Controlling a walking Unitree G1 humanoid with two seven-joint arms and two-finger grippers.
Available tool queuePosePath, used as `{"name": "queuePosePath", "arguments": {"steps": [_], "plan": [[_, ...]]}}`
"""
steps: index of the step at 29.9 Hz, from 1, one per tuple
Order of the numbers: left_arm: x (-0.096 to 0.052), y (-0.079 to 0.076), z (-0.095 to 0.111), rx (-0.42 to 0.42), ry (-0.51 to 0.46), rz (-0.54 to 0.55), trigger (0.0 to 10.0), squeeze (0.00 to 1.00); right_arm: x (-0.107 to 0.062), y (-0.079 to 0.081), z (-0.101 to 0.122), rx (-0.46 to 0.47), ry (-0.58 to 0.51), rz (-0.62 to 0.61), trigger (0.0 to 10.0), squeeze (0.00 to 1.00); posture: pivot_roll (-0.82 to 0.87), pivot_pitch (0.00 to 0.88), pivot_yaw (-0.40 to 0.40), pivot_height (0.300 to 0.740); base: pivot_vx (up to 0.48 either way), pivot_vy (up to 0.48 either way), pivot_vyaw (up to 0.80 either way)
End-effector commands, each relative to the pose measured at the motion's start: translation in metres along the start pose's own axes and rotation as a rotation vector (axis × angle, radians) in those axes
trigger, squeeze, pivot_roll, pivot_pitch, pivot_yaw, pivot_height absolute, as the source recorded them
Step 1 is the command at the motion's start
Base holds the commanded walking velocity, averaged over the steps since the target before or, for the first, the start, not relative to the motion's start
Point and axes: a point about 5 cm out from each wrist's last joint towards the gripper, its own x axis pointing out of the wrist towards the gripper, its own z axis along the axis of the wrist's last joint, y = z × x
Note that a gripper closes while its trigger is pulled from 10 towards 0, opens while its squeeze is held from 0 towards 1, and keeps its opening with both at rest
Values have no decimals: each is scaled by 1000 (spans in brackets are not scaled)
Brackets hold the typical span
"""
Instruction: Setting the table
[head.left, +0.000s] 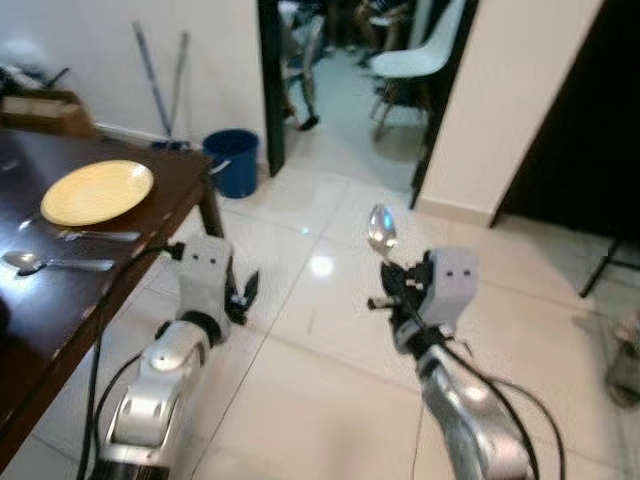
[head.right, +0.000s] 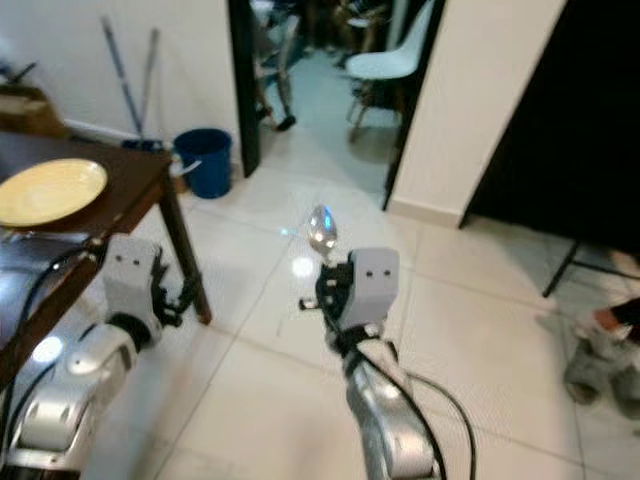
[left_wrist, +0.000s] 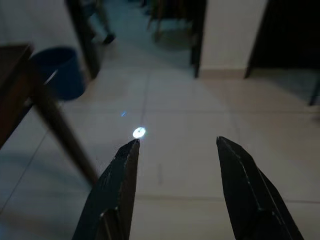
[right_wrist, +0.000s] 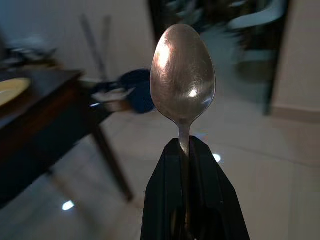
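While the right gripper (head.left: 396, 279) is pinching the spoon (head.left: 381, 229) about level by its handle, I'm keeping the left gripper (head.left: 241, 293) wide, empty; table (head.left: 60, 300) off leftward. Risk: thin handle slipping, spoon dropping.

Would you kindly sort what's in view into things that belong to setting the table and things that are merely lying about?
Belongs to the job:
- spoon held about level in the right gripper
- yellow plate on the dark table
- fork and second spoon beside the plate
- left gripper, open, over the floor

Just lying about:
- blue bucket
- white chair
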Motion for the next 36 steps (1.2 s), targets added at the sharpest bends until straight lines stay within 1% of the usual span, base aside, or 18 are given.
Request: {"name": "queuePosePath", "arguments": {"steps": [1, 36], "plan": [[-2, 2, -5, 2, 17, 10, 10000, 0, -1, 5, -4, 15, 13, 11, 10000, 0, -50, 0, 91, 740, 0, 0, -800], [0, 0, -6, -8, 20, 2, 10000, 0, 0, 4, -6, 10, 24, 5, 10000, 0, -49, 0, 94, 740, 0, 0, -800]]}}
